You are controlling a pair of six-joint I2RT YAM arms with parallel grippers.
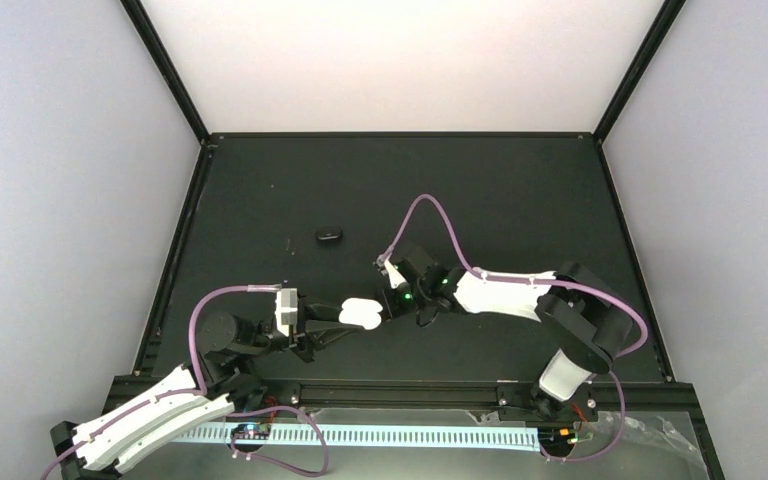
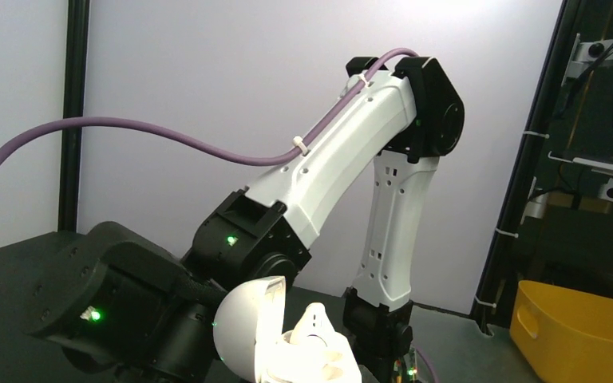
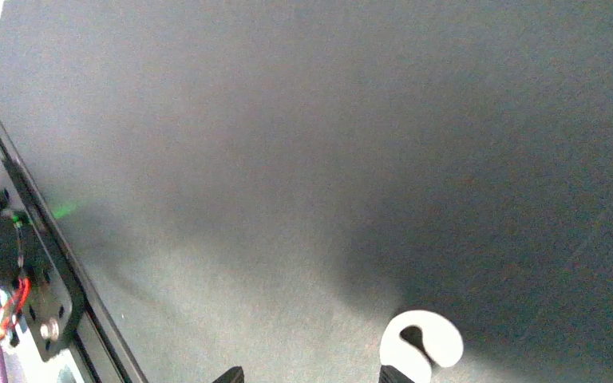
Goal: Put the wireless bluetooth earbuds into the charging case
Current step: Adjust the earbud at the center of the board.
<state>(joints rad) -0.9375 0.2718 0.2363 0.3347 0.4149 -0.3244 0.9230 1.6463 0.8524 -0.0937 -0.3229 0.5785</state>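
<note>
My left gripper point(image 1: 345, 318) is shut on the white charging case point(image 1: 361, 314) and holds it just above the mat. In the left wrist view the case point(image 2: 287, 351) is open, its domed lid point(image 2: 243, 331) is up, and one white earbud point(image 2: 317, 317) stands in it. The left fingers do not show there. My right gripper point(image 3: 311, 377) is open and points down at the mat. A white curled earbud point(image 3: 421, 343) lies on the mat, right by its right fingertip point(image 3: 391, 373). In the top view the right gripper point(image 1: 412, 305) is just right of the case.
A small black oval object point(image 1: 329, 235) lies on the mat behind the case, with a tiny dark speck point(image 1: 287, 243) to its left. A yellow bin point(image 2: 583, 327) stands off the table at the right. The black frame rail point(image 3: 40, 263) runs along the near edge.
</note>
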